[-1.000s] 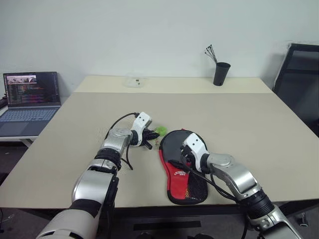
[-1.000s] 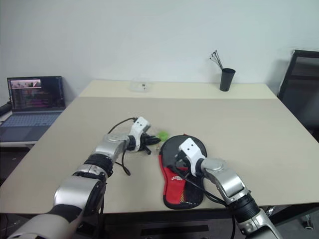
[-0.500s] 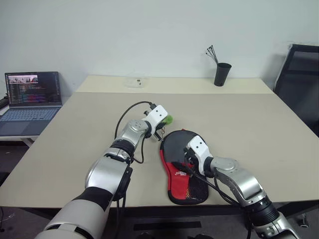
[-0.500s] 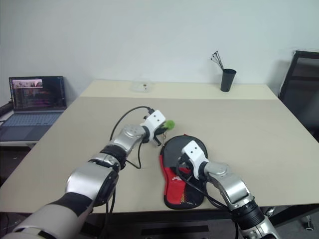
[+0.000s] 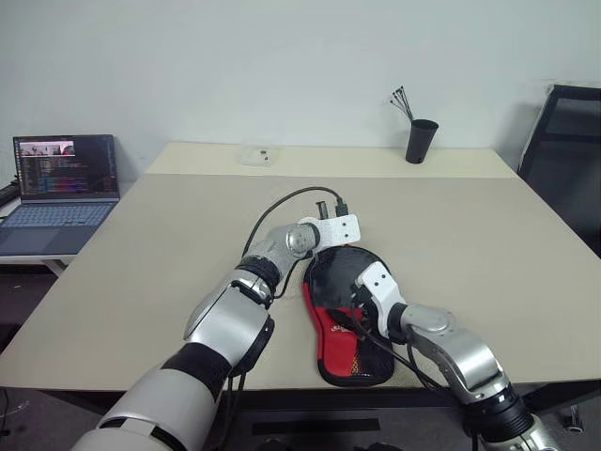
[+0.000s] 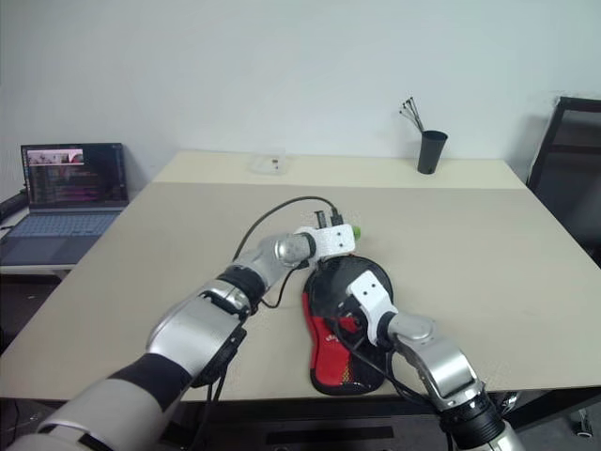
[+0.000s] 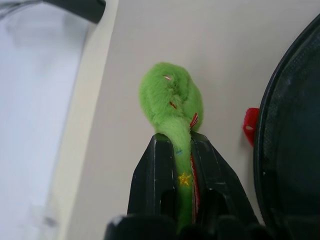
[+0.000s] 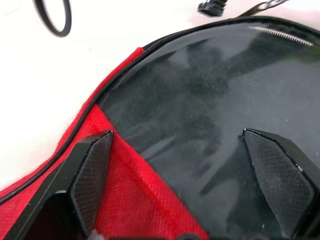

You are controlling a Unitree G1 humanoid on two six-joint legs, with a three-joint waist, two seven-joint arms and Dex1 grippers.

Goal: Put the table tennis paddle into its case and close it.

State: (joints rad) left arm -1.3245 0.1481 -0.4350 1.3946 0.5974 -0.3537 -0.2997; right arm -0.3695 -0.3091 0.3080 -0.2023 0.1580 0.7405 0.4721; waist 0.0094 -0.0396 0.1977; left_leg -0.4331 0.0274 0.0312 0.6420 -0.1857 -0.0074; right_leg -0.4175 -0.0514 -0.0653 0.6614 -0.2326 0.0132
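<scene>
The case (image 5: 344,315) lies flat on the bench (image 5: 470,225). The left pincer (image 7: 174,145) pinches a fuzzy green pull tag (image 7: 171,97) just below its round end. The right pincer (image 8: 185,165) hangs wide open over the case

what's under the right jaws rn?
The case: its black part and red lower part lie beneath the open right gripper. Anything inside the case is covered, so the paddle can't be confirmed.

- A plain white wall (image 5: 282,56) runs behind a large beige table (image 5: 470,225).
- A black cup (image 5: 418,141) holding thin sticks stands near the table's far edge.
- An open laptop (image 5: 61,178) sits on a side surface at left.
- A dark chair (image 5: 568,150) stands at right.
</scene>
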